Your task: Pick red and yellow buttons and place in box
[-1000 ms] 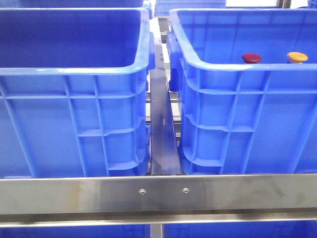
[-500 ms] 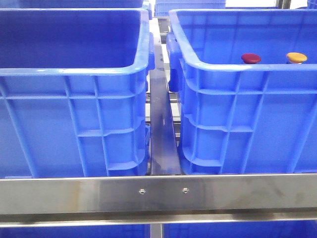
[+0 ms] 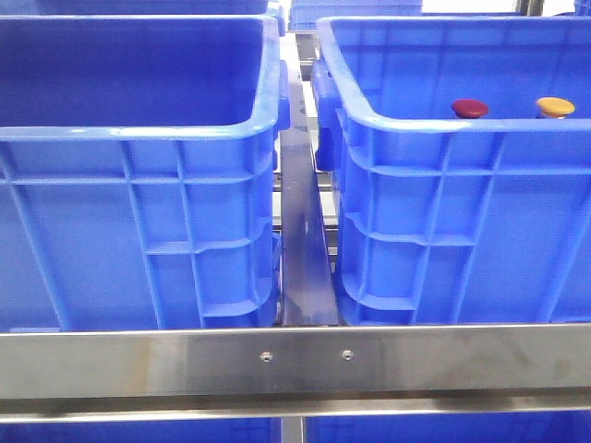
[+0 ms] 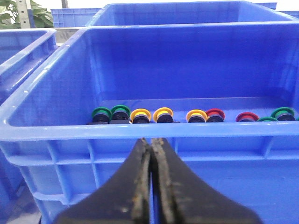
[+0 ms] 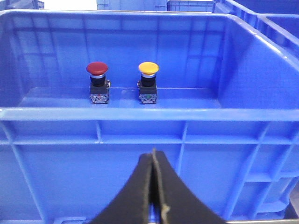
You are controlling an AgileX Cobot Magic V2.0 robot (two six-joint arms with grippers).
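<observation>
A dark red button (image 3: 469,108) and a yellow button (image 3: 555,107) stand upright side by side inside the right blue box (image 3: 416,125). The right wrist view shows the red button (image 5: 97,69) and the yellow one (image 5: 148,68) on that box's floor, beyond its near rim (image 5: 140,114). My right gripper (image 5: 153,153) is shut and empty, outside and below that rim. My left gripper (image 4: 152,140) is shut and empty, just before the rim of the left box (image 4: 140,130). Neither gripper shows in the front view.
The left box (image 3: 138,132) holds a row of several ring-shaped buttons, green (image 4: 102,113), yellow (image 4: 140,115) and red (image 4: 215,114), along its near wall. A steel rail (image 3: 295,355) crosses in front of both boxes, with a metal strip (image 3: 300,240) between them. More blue crates stand behind.
</observation>
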